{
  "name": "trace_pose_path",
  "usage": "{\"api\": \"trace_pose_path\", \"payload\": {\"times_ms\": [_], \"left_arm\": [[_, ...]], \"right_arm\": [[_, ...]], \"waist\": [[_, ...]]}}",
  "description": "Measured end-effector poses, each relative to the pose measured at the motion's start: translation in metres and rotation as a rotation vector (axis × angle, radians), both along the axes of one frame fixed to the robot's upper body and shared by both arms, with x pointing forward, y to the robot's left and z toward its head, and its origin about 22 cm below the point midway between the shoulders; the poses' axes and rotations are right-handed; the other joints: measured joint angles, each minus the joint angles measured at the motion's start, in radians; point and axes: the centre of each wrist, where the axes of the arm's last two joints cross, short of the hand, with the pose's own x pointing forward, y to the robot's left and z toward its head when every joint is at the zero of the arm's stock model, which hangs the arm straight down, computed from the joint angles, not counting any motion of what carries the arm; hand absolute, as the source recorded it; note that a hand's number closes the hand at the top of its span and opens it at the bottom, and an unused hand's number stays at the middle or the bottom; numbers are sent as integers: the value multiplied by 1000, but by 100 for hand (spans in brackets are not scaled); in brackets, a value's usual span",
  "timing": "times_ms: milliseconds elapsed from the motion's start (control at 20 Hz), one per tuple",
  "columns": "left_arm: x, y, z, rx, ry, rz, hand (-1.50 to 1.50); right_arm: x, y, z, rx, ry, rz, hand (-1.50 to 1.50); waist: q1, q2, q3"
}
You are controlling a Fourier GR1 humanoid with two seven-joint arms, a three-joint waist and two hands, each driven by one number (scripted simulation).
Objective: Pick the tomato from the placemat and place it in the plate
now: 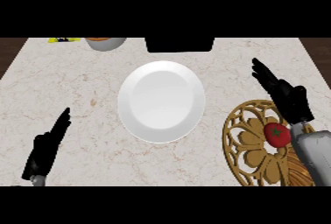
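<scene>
A red tomato (pixel 277 134) with a green stem lies on the gold openwork placemat (pixel 249 144) at the lower right of the counter. The white plate (pixel 161 101) sits bare in the middle. My right hand (pixel 285 93) hovers just beyond the tomato, over the placemat's far edge, its fingers straight and pointing away; it is open and holds nothing. The grey right forearm (pixel 315 154) covers the placemat's right side. My left hand (pixel 47 148) rests open at the lower left, fingers up, far from the tomato.
At the counter's far edge stand a black box-like object (pixel 179 44), a pale bowl (pixel 105 43) with something orange in it, and a small yellow item (pixel 64 40). Dark floor shows past the counter's left and right edges.
</scene>
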Motion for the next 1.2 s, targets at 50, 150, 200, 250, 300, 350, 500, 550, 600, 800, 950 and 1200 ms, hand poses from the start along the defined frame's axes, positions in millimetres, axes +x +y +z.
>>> {"api": "trace_pose_path", "payload": {"times_ms": [50, 150, 200, 250, 300, 350, 500, 550, 600, 800, 950, 1200], "left_arm": [[3, -1, 3, 2, -11, -5, 0], [6, 0, 11, -9, -55, -17, 0], [9, 1, 15, -22, -82, -26, 0], [13, 1, 17, -36, -111, -32, 0], [16, -1, 18, -54, -143, -35, 0], [18, -3, 19, -63, -149, -41, 0], [19, -7, 17, -108, -173, -51, 0], [19, -6, 16, -122, -180, -51, 0], [19, -8, 15, -133, -185, -50, 0], [22, -8, 13, -159, -204, -62, 0], [23, -9, 10, -171, -204, -64, 0], [17, -9, 9, -177, -206, -68, 0]], "right_arm": [[-2, 4, -3, 5, 2, -6, 150], [-2, 16, -8, 4, 27, -21, 150], [1, 29, -7, 0, 41, -27, 150], [4, 39, -6, -3, 59, -36, 150], [4, 51, -7, -7, 79, -41, 150], [6, 44, -2, -143, 48, -32, 150], [0, 43, -6, -289, -98, -151, -150], [-7, 50, -15, -282, -133, -183, -150], [-17, 55, -24, -284, -167, -204, -150], [-49, 67, -50, -319, -274, -236, -150], [-75, 63, -57, -383, -327, -261, -150], [-102, 52, -35, -481, -377, -336, -150]], "waist": [[2, 2, -5], [9, 6, -11], [12, 7, -14], [15, 8, -16], [15, 9, -18], [20, 5, -28], [9, 4, -28], [4, 5, -27], [1, 5, -26], [2, 8, -23], [0, 9, -22], [1, 8, -23]]}}
